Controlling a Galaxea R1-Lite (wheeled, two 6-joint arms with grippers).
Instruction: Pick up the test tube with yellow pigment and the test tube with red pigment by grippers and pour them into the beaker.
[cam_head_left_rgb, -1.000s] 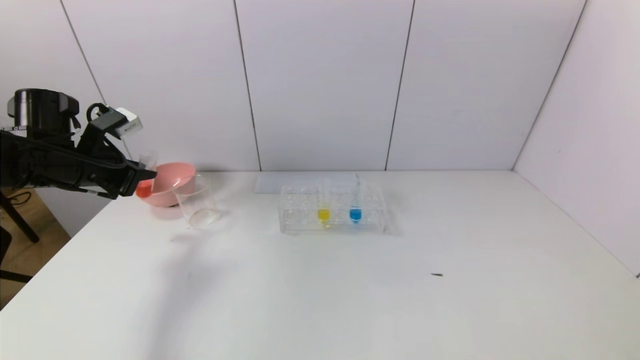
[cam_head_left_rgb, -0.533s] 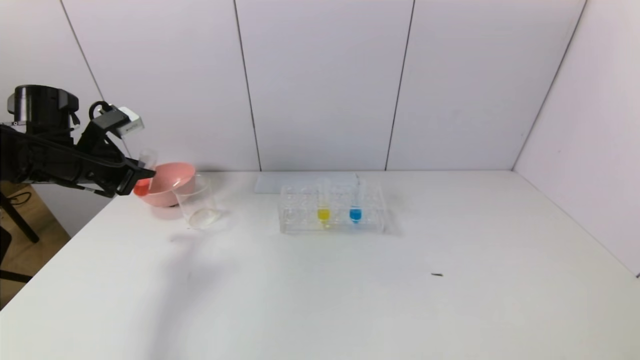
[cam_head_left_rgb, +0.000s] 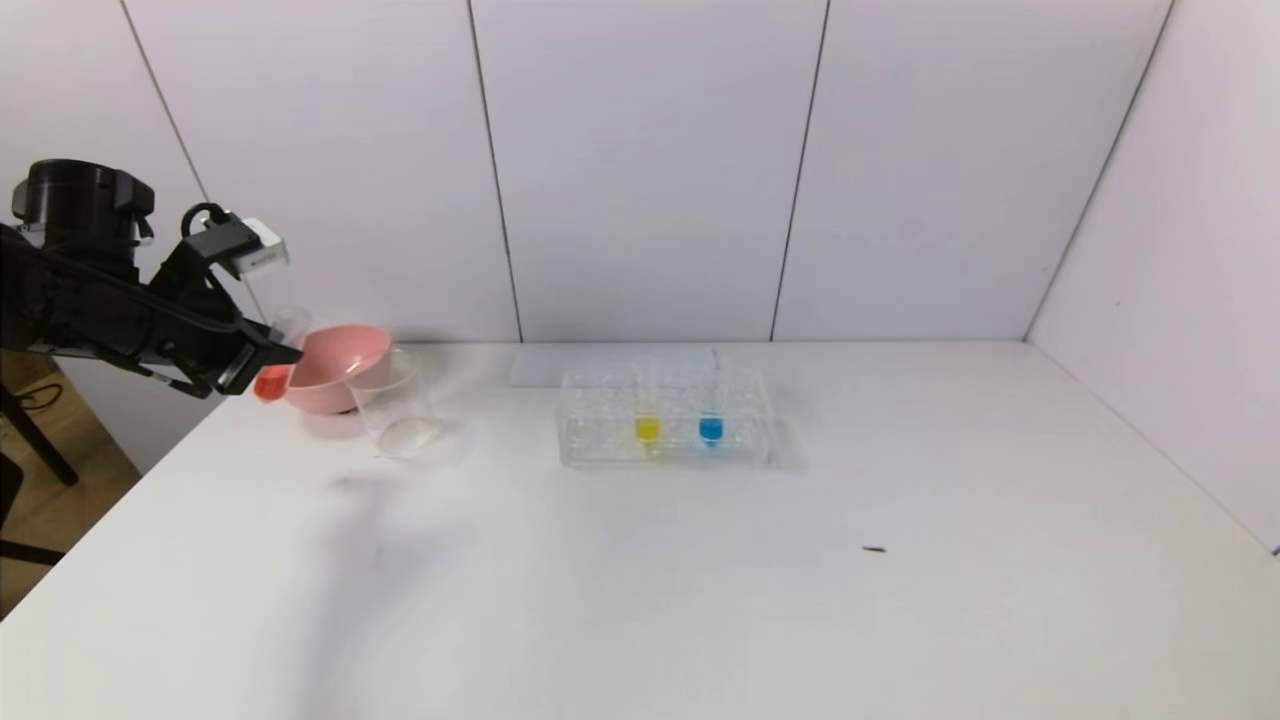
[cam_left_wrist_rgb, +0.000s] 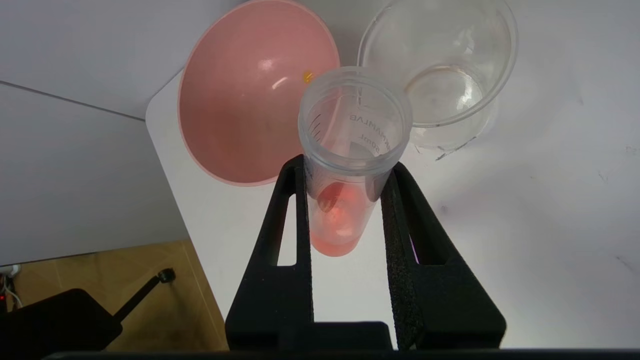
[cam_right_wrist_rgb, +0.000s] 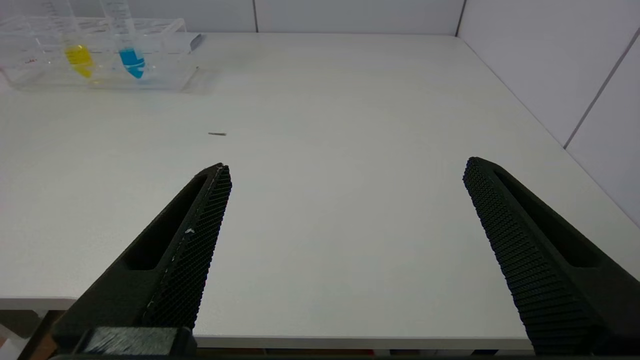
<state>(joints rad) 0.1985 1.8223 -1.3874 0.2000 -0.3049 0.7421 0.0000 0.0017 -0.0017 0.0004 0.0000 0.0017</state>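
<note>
The left tool (cam_left_wrist_rgb: 345, 175) clamps the test tube with red pigment (cam_left_wrist_rgb: 345, 165), tilted above the worktop's (cam_head_left_rgb: 700, 580) far left corner beside the pink bowl (cam_head_left_rgb: 340, 365) and the beaker (cam_head_left_rgb: 395, 405). The test tube with yellow pigment (cam_head_left_rgb: 647, 420) stands in the clear rack (cam_head_left_rgb: 600, 445) next to a blue-tipped tube (cam_head_left_rgb: 711, 422). The right tool (cam_right_wrist_rgb: 345, 220) hangs wide over the worktop's near edge.

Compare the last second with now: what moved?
The left tool, shut on the test tube with red pigment, drifted leftward, away from the beaker. Nothing was taken or released. Beaker, pink bowl, rack and its yellow and blue tubes stayed put.
</note>
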